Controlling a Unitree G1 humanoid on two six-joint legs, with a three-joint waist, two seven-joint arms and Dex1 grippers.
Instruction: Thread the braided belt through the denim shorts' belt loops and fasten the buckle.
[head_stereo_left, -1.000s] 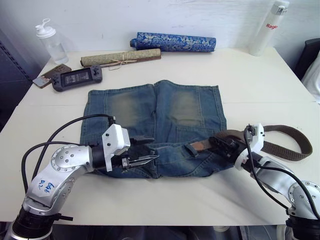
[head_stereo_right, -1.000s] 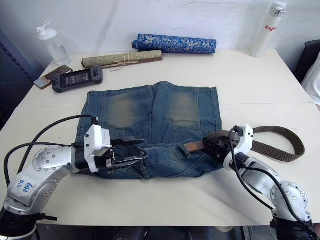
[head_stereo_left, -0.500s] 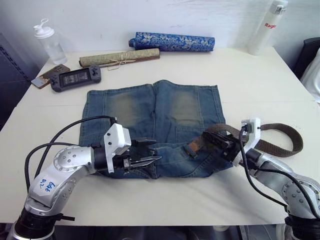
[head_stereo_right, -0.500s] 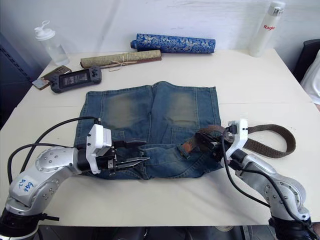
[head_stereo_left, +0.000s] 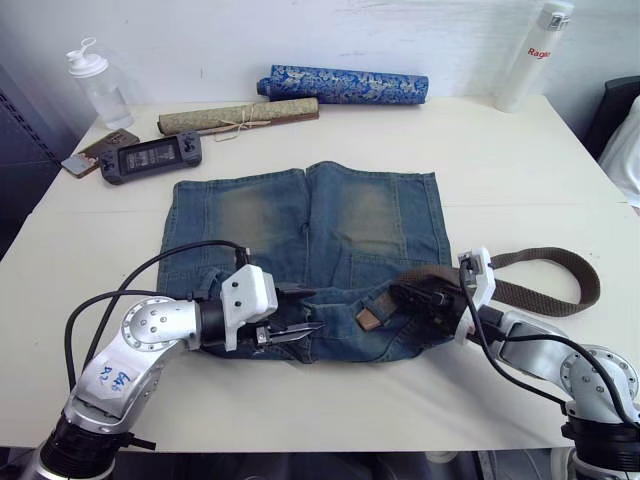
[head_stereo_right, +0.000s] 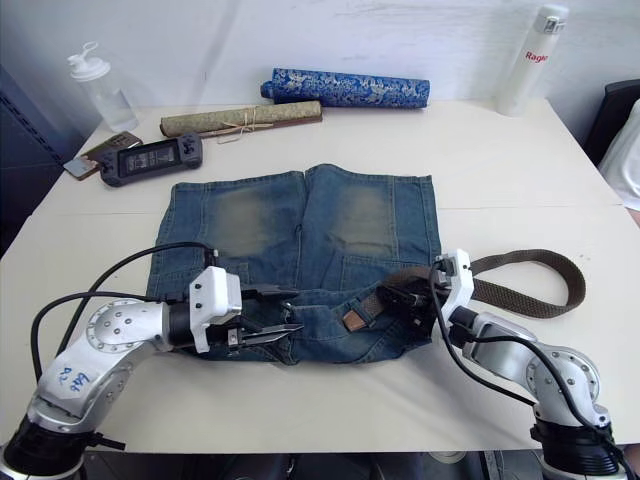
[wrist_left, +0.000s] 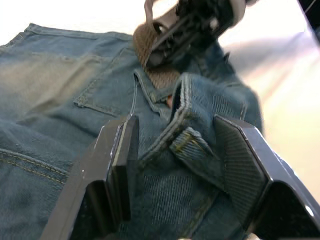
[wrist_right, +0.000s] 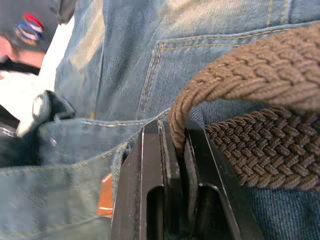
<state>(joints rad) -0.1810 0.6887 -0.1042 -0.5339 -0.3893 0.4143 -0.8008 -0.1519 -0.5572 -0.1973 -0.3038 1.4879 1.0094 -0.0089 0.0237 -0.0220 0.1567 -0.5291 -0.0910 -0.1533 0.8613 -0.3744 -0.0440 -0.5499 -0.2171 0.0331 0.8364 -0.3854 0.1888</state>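
The denim shorts lie flat mid-table, waistband toward me and bunched up. The braided belt curves in from the right onto the waistband; its reddish-brown tip lies on the denim. My right gripper is shut on the belt just behind the tip, with the strap pinched between its fingers. My left gripper is open around a raised fold of the waistband, fingers on either side. I can pick out a single belt loop in the fold. The buckle is hidden.
Along the back stand a blue patterned roll, a tan rolled mat, a handheld console, a clear bottle and a white bottle. The table's front edge runs just below both arms.
My right gripper has slid left along the waistband, carrying the belt tip further left. My left gripper has shifted right toward it, still open.
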